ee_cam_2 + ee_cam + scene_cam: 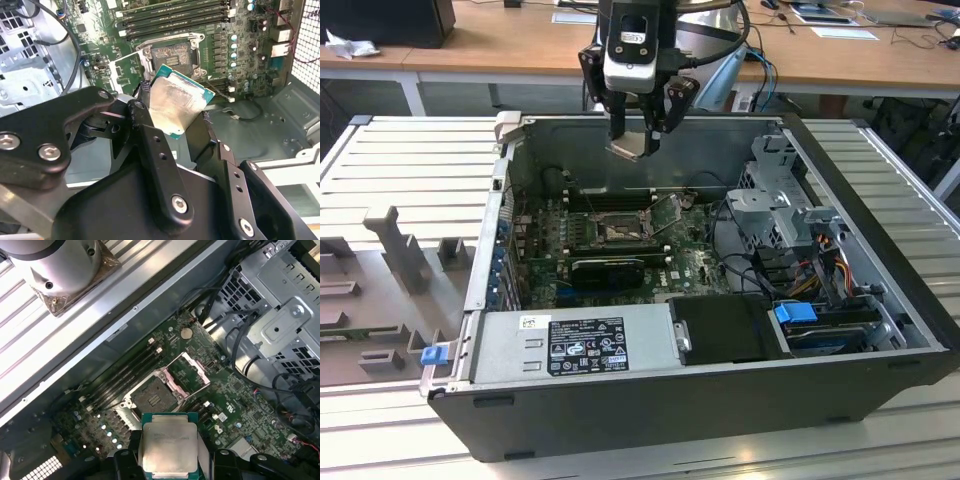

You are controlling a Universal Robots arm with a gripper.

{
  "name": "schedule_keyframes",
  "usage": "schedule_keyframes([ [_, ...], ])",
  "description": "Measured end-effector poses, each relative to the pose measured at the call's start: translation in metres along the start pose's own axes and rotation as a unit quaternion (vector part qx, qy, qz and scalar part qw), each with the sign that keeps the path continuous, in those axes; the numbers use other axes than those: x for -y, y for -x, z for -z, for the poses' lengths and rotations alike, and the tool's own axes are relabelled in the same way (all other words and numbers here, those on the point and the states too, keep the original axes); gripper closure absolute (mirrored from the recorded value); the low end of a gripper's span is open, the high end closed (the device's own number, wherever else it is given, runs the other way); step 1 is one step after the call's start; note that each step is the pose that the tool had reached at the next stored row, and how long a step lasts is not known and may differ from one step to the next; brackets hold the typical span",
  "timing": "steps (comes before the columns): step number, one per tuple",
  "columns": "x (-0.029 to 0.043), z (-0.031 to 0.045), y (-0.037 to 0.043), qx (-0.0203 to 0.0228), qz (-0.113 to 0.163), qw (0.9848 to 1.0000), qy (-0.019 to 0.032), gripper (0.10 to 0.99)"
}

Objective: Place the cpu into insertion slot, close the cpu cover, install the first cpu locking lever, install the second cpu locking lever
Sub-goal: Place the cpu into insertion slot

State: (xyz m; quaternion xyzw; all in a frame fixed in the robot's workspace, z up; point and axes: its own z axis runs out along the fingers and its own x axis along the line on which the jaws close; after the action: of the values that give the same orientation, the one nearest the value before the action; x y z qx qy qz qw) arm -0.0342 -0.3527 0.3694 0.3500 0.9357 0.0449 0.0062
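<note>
My gripper hangs above the back wall of the open computer case, shut on the cpu, a flat square chip with a pale silver face and a green edge. Both wrist views show the cpu clamped between black fingers. Below it on the motherboard lies the insertion slot, bare, with its contact field showing. The cpu cover stands swung open beside the slot, toward the exterior view's right. The cpu is well above the slot, apart from it.
Long black memory slots run behind the socket and a long black card lies in front. A grey power supply fills the case front. A metal drive cage with cables stands at the exterior view's right. Case walls surround the board.
</note>
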Motion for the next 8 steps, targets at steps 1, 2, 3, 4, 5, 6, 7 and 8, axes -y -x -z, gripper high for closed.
schedule_keyframes([
  [1, 0.0, 0.0, 0.0, 0.0004, -0.004, 1.0, 0.0001, 0.557],
  [2, 0.0, -0.0001, 0.0, 0.0007, -0.008, 1.0, 0.0002, 0.557],
  [3, 0.0, -0.0001, 0.0, 0.001, -0.011, 0.9999, 0.0002, 0.557],
  [4, 0.0, -0.0001, 0.0, 0.0015, -0.017, 0.9999, 0.0003, 0.557],
  [5, 0.0, -0.0001, 0.0, 0.002, -0.022, 0.9998, 0.0005, 0.557],
  [6, 0.0, -0.0002, 0.0, 0.0023, -0.026, 0.9997, 0.0005, 0.557],
  [7, 0.0, -0.0002, 0.0, 0.0025, -0.029, 0.9996, 0.0006, 0.557],
  [8, 0.0, -0.0003, 0.0, 0.0034, -0.038, 0.9993, 0.0008, 0.557],
])
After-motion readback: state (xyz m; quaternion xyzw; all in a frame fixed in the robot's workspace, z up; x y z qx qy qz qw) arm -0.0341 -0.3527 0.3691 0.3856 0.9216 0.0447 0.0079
